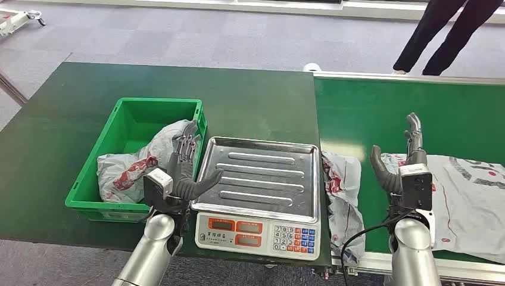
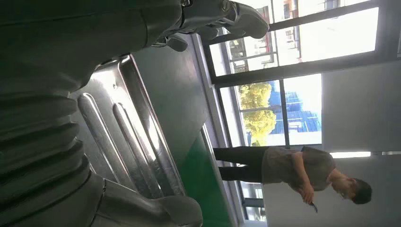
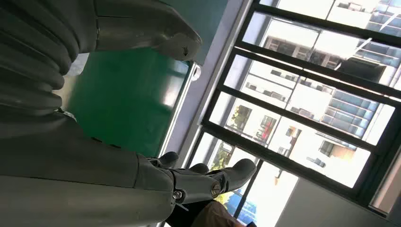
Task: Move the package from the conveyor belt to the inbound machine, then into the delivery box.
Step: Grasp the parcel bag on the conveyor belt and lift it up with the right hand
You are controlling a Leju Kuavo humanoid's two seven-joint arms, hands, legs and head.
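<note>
A large grey package [image 1: 470,196] with red and dark print lies on the green conveyor belt [image 1: 381,113] at the right. A smaller grey package [image 1: 342,190] hangs at the belt's left end beside the scale. The inbound machine is a scale with a bare steel tray [image 1: 259,179] and a keypad front [image 1: 256,233]. The green delivery box [image 1: 128,125] holds grey packages [image 1: 134,164]. My left hand [image 1: 184,173] is open between the box and the tray, thumb over the tray's edge. My right hand [image 1: 402,161] is open, upright, above the large package's left end.
The dark green table [image 1: 178,89] carries the box and the scale. A person in dark trousers [image 1: 443,36] stands beyond the belt at the far right; the left wrist view shows the person [image 2: 302,170] by large windows [image 2: 283,109].
</note>
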